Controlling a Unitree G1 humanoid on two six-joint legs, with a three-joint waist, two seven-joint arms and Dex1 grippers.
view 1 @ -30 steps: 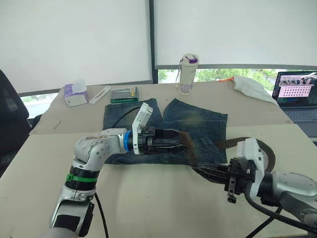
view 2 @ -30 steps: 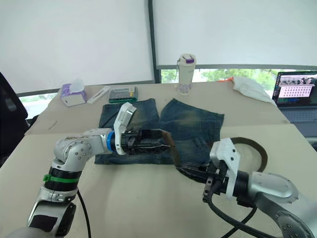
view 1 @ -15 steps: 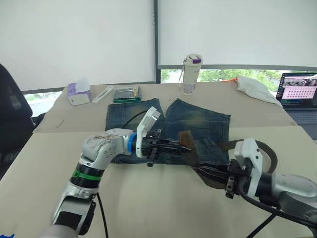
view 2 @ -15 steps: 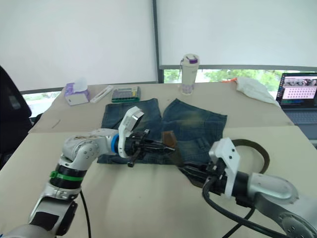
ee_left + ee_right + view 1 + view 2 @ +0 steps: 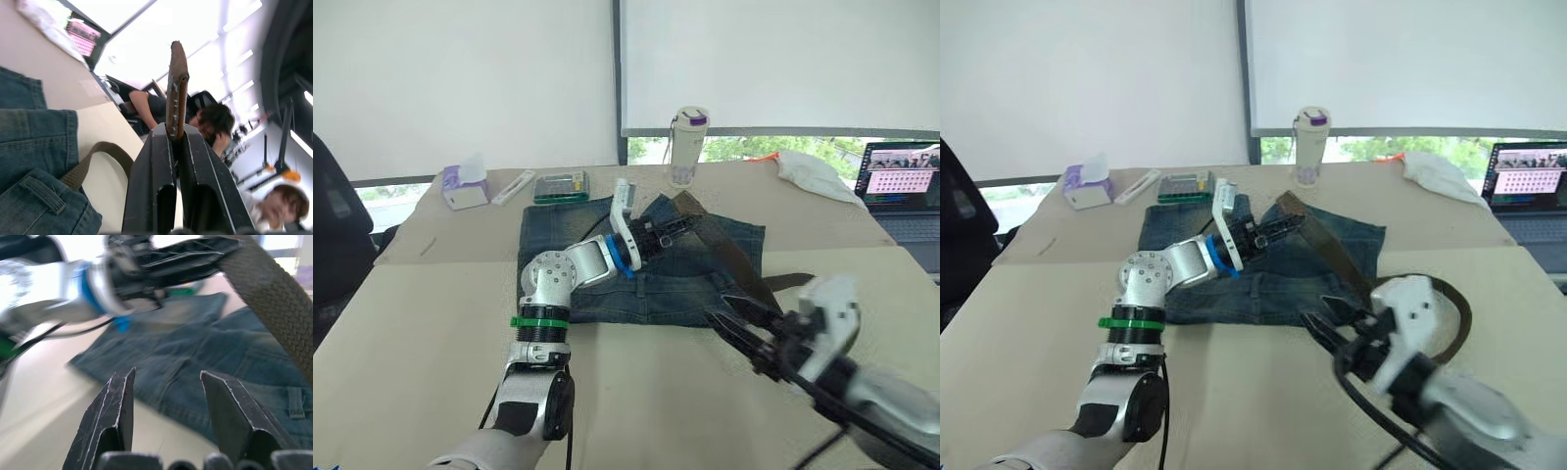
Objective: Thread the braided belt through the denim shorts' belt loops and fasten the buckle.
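The left gripper (image 5: 177, 142) has its jaws clamped tight on the tip of the braided belt (image 5: 724, 250), the brown end poking up between the two black fingers, and it holds that end raised above the far half of the denim shorts (image 5: 568, 245). From there the strap slopes down across the right leg of the shorts toward the near right edge, then curls away in a loop on the surface (image 5: 401, 323) just beside the shorts. The right gripper (image 5: 168, 387) is held well above the near right corner of the shorts with its jaws spread apart and nothing between them; the belt passes close by above it, and from the wrist view it looks clear of both fingers, though that is hard to be sure of. The shorts lie flat, legs pointing away, waistband toward the robot. Farther out on the surface stand a white bottle (image 5: 686, 145) with a purple lid, a tissue box (image 5: 462, 186), and an open laptop (image 5: 899, 186) at the right edge.
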